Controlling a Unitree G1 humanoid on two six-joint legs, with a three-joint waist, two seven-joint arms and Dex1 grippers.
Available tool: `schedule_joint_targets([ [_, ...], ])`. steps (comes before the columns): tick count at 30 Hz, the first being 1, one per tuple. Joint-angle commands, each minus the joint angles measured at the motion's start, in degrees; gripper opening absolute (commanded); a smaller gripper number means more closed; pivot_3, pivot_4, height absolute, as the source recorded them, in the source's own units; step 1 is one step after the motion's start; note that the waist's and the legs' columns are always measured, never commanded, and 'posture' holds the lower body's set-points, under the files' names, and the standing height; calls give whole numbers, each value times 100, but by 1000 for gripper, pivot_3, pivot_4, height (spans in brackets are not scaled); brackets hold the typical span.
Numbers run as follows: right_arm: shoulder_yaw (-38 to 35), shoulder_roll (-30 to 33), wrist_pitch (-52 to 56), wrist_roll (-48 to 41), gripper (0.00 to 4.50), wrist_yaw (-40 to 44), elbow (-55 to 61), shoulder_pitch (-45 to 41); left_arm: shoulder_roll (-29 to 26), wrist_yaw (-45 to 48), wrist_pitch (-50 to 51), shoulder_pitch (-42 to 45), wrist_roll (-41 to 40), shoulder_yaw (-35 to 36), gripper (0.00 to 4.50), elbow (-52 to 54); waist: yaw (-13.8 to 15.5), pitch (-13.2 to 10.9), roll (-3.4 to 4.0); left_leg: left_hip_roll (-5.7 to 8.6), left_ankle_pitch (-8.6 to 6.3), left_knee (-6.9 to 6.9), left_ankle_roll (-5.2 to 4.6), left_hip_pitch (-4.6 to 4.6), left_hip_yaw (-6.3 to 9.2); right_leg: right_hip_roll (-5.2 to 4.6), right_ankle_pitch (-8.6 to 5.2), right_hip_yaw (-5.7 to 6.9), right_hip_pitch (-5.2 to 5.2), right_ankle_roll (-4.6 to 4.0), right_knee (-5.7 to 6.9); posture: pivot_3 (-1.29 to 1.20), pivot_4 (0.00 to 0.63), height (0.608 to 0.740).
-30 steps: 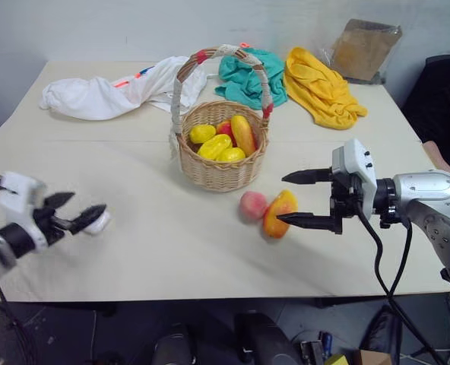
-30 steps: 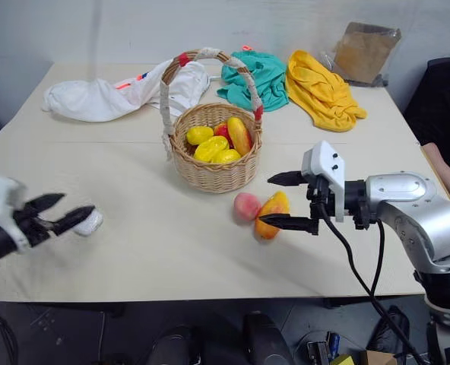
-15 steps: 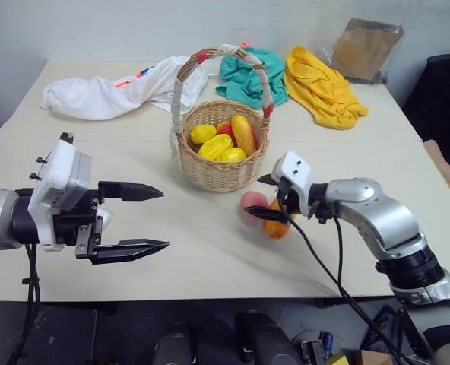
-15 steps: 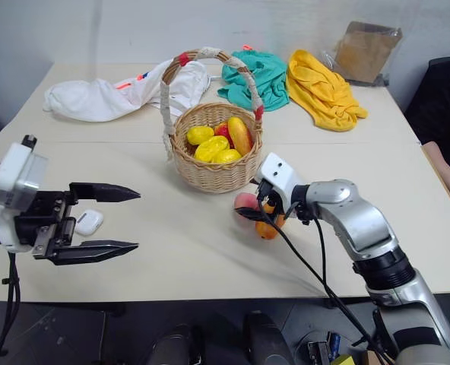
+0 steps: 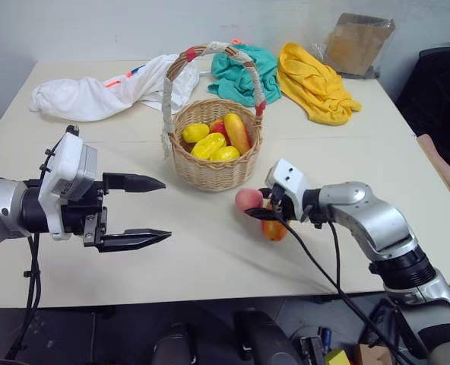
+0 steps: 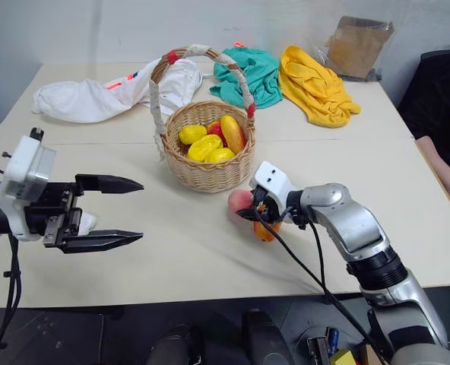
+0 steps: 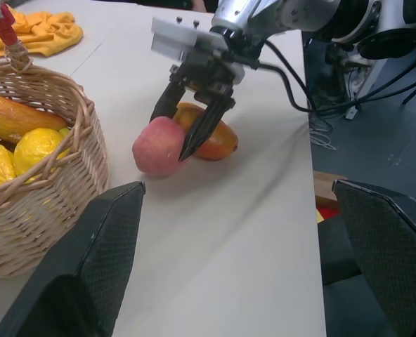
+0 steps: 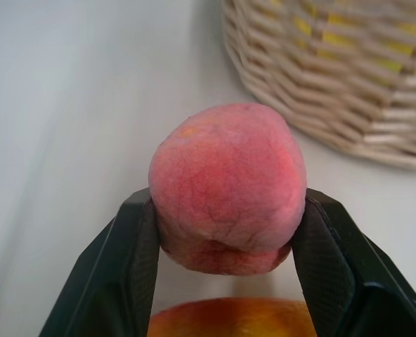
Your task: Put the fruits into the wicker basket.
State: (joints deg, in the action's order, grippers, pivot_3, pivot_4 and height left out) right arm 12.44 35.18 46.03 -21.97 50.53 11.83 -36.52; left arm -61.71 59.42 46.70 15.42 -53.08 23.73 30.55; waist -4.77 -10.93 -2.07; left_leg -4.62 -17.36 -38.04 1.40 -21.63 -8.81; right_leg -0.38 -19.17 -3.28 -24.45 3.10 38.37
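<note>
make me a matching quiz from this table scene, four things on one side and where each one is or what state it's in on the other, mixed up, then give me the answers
Things:
1. peach
2. mango
3. left gripper
4. yellow cloth

Places or states:
A. bunched at the table's far side, right of the teal cloth
B. open, holding nothing, over the table left of the basket
C. between the right gripper's fingers
D. lying on the table right beside the peach, not gripped

Pairs: 1-C, 2-D, 3-B, 4-A
</note>
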Motion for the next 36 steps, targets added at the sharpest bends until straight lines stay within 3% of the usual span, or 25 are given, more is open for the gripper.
schedule_joint_targets([
  [1, -877, 69, 307, -997, 2242, 422, 528, -294, 54, -119, -88, 54, -79, 226, 4500, -132, 0, 0, 0, 0, 0, 0, 0, 0, 0, 0, 0, 0, 0, 0, 1, 0, 150, 740],
  [5, -1180, -317, 676, -1364, 2242, 46, 177, -1237, 174, -364, -90, 84, -141, 401, 4500, -260, -45, -1, 0, 0, 3, -7, -2, 4, -6, 0, 0, -8, -4, 0, 18, 0, 150, 740],
  [10, -569, -1029, 0, -298, 2242, -727, -1151, -2292, 251, -550, -73, 127, -204, 459, 4500, -283, -93, 1, -3, 0, 18, 0, 13, 14, 2, 2, -5, -5, -4, -11, 34, 0, 150, 740],
  [14, -196, -1776, -1063, 554, 2242, -1154, -3006, -2912, 264, -607, -117, 162, -174, 371, 4500, -238, -168, 1, -3, 2, 18, 1, 13, 9, -3, -1, -5, -8, -10, -11, 35, 0, 150, 740],
  [19, -431, -1831, -1091, 496, 3908, -861, -3290, -3018, 313, -709, -207, 466, -95, 169, 4500, -419, -148, 1, -2, 1, 18, 10, 13, -10, 2, -3, -6, -1, -23, -10, 22, 0, 150, 740],
  [21, -625, -1552, -780, 213, 4480, -526, -2753, -2882, 329, -662, -231, 529, -84, 42, 4500, -416, -153, 1, -2, 1, 18, 4, 12, -40, 4, -5, -5, 0, -53, -9, 26, 0, 150, 740],
  [27, -887, 463, -868, -149, 4480, 1168, -1011, -1592, 376, -613, -300, 650, -34, -247, 4500, -438, -29, 1, -2, 0, 17, 1, 13, -81, 14, -5, -6, 5, -95, -8, 32, 0, 150, 740],
  [31, -706, 1923, -3878, 698, 4480, 2738, -858, -264, 395, -450, -367, 734, 10, -415, 4500, -516, 16, 0, -1, 11, 17, -3, 12, -77, 12, -3, -7, 3, -89, -4, 29, 0, 150, 740],
  [36, -427, 2029, -6094, 1477, 4480, 3013, -1624, 42, 489, -405, -475, 940, 173, -661, 4500, -654, -166, -7, -4, 8, 26, -8, 15, -6, -4, 10, 1, -19, -29, 1, 44, 0, 150, 740],
])
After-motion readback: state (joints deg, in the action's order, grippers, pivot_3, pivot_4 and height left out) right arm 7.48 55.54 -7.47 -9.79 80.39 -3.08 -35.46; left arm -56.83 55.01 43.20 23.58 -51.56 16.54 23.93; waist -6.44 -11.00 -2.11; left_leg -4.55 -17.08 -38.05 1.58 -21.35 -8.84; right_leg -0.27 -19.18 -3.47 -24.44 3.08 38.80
